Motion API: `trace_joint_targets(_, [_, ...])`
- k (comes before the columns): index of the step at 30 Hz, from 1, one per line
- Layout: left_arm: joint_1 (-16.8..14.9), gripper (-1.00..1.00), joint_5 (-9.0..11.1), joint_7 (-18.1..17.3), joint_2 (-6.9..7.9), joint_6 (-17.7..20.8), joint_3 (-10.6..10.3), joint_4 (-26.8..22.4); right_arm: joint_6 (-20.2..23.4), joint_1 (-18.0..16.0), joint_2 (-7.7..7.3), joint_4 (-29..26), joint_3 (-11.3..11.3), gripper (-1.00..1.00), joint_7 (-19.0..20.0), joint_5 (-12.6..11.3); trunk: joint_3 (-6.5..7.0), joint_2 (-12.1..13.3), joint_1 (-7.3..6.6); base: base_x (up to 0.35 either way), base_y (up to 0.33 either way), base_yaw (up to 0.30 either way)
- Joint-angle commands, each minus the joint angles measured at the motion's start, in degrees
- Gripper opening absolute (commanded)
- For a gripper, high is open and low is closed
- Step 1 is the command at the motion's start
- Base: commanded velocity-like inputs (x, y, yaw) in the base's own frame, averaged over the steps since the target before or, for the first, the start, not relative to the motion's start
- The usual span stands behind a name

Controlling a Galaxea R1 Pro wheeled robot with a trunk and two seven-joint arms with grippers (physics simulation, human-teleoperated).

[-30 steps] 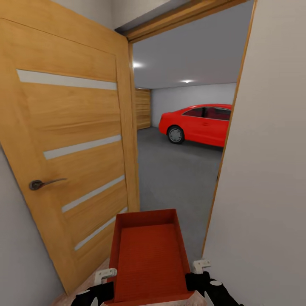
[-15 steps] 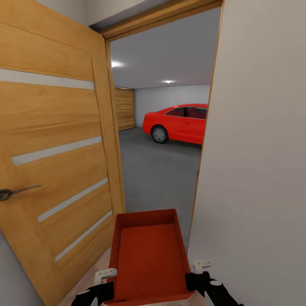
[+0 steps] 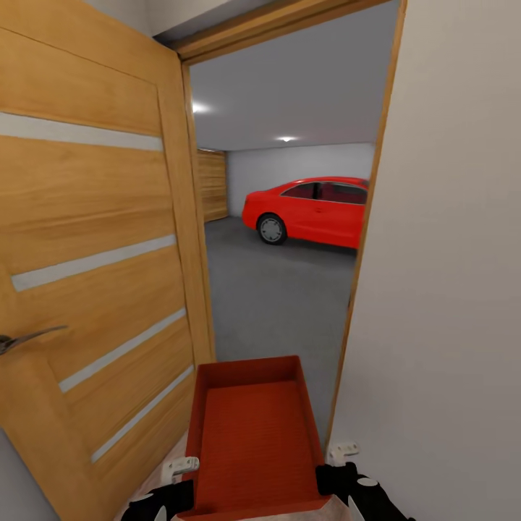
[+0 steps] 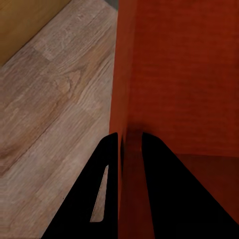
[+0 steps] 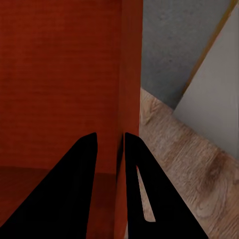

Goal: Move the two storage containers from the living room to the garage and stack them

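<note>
both claws (image 4: 130,144) (image 5: 109,144) pinch the storage container (image 3: 253,434) walls — garage (image 3: 289,289) ahead.

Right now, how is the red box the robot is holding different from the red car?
The storage container is close, carried between the left gripper and the right gripper; the car stands far off on the grey garage floor. The container is an open-topped, empty box with flat plain walls; the car is closed, rounded, with windows and a wheel. The container looks orange-red, the car brighter red. Both are red.
</note>
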Motion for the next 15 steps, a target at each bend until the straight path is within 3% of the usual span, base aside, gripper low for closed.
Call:
trace_joint_targets(1, [0.03, -1.00, -2.01, 1.49, 1.15, -3.55, -0.01, -0.19, 0.37, -0.08, -0.03, -0.03, -0.24, -1.00, 2.22, -1.60, -0.10, -0.08, 0.04, 0.225, 0.201, 0.000])
trace_joint_targets(15, [0.03, -1.00, -2.01, 1.49, 1.15, -3.55, -0.01, -0.22, 0.37, -0.12, -0.03, -0.03, -0.24, -1.00, 2.22, -1.60, -0.10, -0.08, 0.04, 0.224, 0.203, 0.000])
